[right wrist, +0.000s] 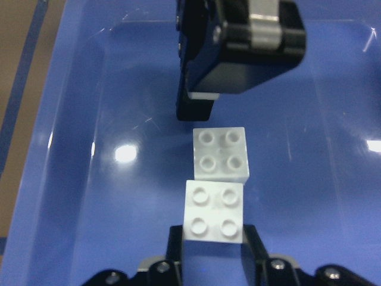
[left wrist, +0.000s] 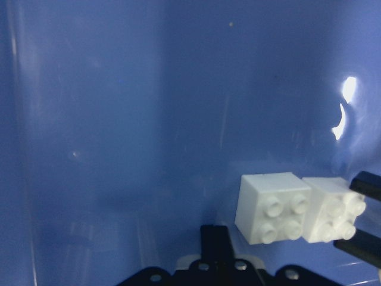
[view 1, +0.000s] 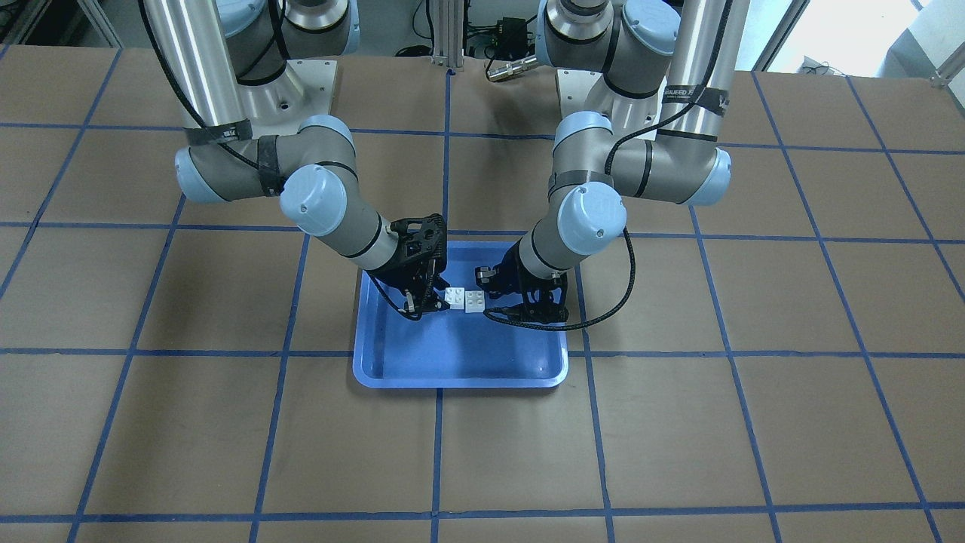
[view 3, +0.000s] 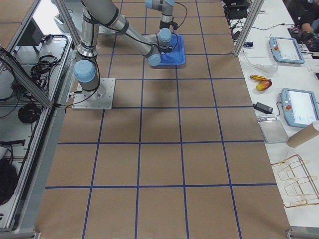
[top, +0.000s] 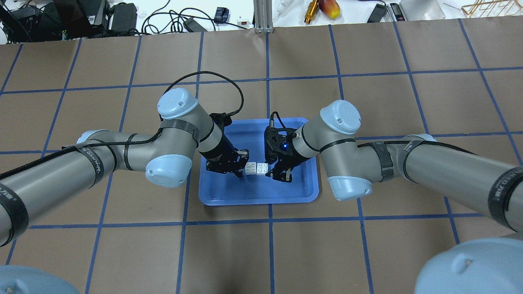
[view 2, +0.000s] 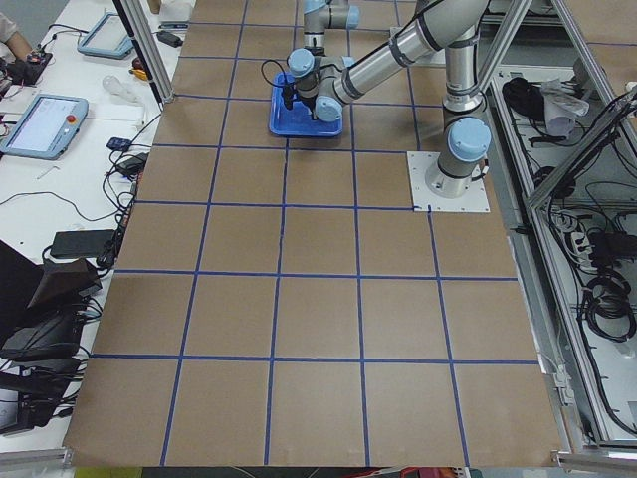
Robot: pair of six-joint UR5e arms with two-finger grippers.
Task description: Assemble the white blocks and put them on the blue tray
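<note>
Sitting studs-up and touching side by side near the middle of the shallow rectangular blue plastic tray (top: 229,190), as shown from overhead: two tiny square white blocks (top: 256,168) of glossy plastic, four round studs apiece. Made plain by the right wrist camera, not from overhead: right gripper (right wrist: 214,238) clamped on the sides of the nearer block (right wrist: 214,208), left gripper (right wrist: 196,110) pinched together on nothing just beyond the farther block (right wrist: 220,154). Lost to smallness in both side views, tray alone readable as a blue patch.
</note>
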